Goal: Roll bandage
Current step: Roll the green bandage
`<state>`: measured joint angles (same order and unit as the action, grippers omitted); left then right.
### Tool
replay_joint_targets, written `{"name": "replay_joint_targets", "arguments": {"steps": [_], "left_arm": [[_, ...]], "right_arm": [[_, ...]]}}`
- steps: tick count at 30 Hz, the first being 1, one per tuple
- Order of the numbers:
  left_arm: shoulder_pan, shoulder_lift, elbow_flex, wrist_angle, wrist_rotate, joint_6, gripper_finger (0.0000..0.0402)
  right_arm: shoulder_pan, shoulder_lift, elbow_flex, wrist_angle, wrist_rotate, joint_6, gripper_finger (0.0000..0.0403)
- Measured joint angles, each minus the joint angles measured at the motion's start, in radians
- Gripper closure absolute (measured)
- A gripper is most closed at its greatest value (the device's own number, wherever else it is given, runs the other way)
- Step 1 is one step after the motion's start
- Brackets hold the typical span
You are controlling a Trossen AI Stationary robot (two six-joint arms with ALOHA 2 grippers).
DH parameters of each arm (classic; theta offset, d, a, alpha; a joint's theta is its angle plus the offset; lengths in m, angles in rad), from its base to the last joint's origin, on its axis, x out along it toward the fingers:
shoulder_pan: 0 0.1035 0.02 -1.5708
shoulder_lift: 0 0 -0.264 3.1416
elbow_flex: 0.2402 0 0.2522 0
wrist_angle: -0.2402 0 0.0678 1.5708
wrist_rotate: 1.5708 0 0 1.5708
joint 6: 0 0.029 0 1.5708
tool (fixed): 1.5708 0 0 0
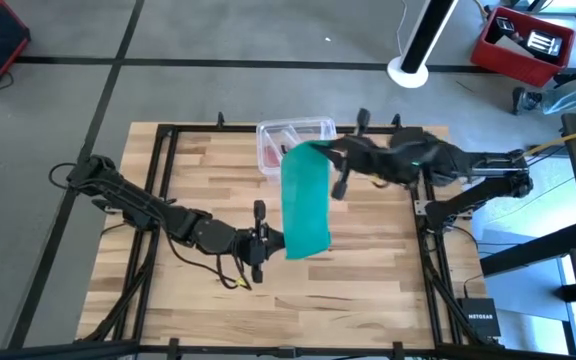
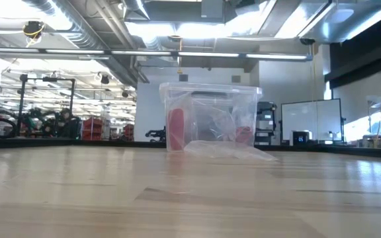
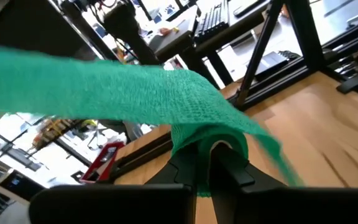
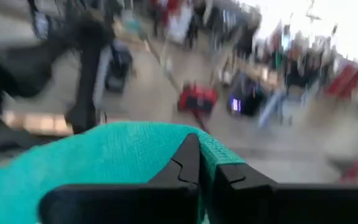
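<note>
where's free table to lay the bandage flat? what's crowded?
Free: bare wood on the table's near edge, right of the left gripper, and the left rear corner. Crowded: the middle, where the bandage hangs stretched between the left gripper and the right gripper, both shut on it, and the rear centre, where the clear plastic box sits.

The bandage (image 1: 306, 205) stretched between the two hands is teal-green with a fine mesh weave, and both the left hand (image 1: 260, 242) and the right hand (image 1: 334, 160) are black. Beyond the right hand, the clear plastic box (image 1: 295, 133) shows pinkish-red contents. The surface (image 1: 368, 290) is light wood in plank-like strips.
</note>
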<state>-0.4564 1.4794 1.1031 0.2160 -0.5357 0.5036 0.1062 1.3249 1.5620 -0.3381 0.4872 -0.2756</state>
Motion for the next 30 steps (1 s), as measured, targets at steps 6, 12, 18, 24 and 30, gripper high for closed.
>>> {"name": "replay_joint_targets", "arguments": {"steps": [6, 12, 18, 24, 30], "left_arm": [[0.000, 0.003, -0.002, -0.007, 0.010, -0.101, 0.0386], [0.000, 0.020, -0.002, -0.005, 0.016, -0.331, 0.0386], [-0.006, 0.097, -0.002, -0.035, 0.015, -0.497, 0.0386], [0.000, 0.190, -0.002, -0.028, 0.015, -0.704, 0.0386], [0.001, 0.271, -0.002, -0.026, 0.014, -0.816, 0.0386]], "right_arm": [[-0.093, 0.084, -0.003, -0.226, -0.076, 0.202, 0.0340], [-0.136, 0.150, -0.131, -0.246, -0.250, 0.295, 0.0241], [-0.148, 0.194, -0.259, -0.226, -0.353, 0.382, 0.0153], [-0.146, 0.197, -0.268, -0.303, -0.447, 0.409, 0.0103], [-0.146, 0.197, -0.268, -0.360, -0.454, 0.409, 0.0091]]}}
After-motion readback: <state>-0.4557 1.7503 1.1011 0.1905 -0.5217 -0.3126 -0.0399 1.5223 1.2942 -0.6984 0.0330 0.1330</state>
